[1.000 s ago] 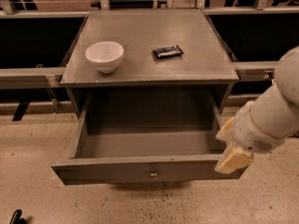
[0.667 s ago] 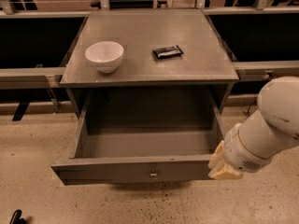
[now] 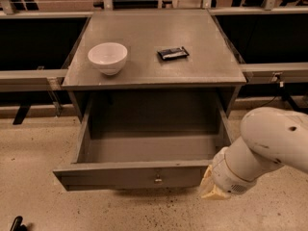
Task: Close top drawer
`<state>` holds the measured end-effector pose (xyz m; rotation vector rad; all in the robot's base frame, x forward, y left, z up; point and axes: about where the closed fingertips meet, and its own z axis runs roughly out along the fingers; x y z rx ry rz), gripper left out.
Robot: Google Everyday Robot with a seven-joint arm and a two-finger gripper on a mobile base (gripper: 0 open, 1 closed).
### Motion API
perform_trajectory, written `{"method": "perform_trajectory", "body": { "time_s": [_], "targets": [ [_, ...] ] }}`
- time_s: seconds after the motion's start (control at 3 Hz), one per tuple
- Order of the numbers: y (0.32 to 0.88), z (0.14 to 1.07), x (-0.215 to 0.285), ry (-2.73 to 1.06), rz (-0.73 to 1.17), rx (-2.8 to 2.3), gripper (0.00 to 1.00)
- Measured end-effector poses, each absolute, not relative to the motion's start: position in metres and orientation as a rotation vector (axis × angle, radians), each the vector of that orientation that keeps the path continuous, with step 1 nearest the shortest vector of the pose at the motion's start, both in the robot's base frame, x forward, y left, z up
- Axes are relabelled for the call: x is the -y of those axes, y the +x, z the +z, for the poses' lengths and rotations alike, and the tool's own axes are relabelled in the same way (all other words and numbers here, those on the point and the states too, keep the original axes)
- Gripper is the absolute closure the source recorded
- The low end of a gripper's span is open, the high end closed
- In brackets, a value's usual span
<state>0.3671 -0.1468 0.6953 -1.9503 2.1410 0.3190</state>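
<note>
One push is all this task needs, and it is not yet made: the top drawer [image 3: 110,176] stands pulled out of the cabinet [image 3: 154,66]. My gripper [image 3: 213,187] sits just beside the drawer's right front corner; I cannot tell whether it is open or closed. Next, I judge, it must come round before the drawer's front and press straight in.

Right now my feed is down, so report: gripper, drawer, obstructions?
Gripper low, at right end of drawer front. Drawer wide open. Bowl and packet on top, not in the way.
</note>
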Motion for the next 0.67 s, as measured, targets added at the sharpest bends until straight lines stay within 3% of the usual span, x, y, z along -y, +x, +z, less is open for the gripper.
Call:
{"method": "perform_trajectory", "body": {
  "time_s": [0.67],
  "targets": [
    [0.395,0.645,0.127,-1.849,0.266,-2.123,0.98]
  ]
}}
